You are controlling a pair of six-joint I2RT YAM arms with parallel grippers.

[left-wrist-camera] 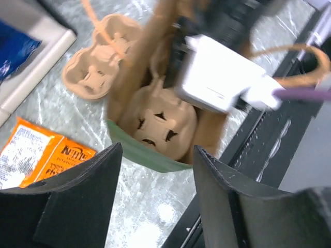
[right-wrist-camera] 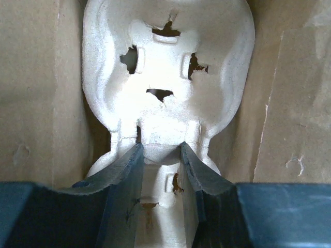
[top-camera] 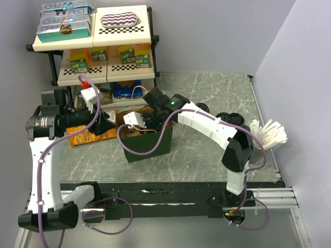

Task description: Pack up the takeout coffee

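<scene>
The top view is evenly bright. The left wrist view is motion-blurred, worst at 1 o'clock. Glare bleaches the pulp carrier in the right wrist view.

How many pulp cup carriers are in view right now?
2. The first carrier is inside the green bag, pinched by the right gripper; the second carrier lies on the table beside that bag. Others may be hidden behind the arms.
</scene>
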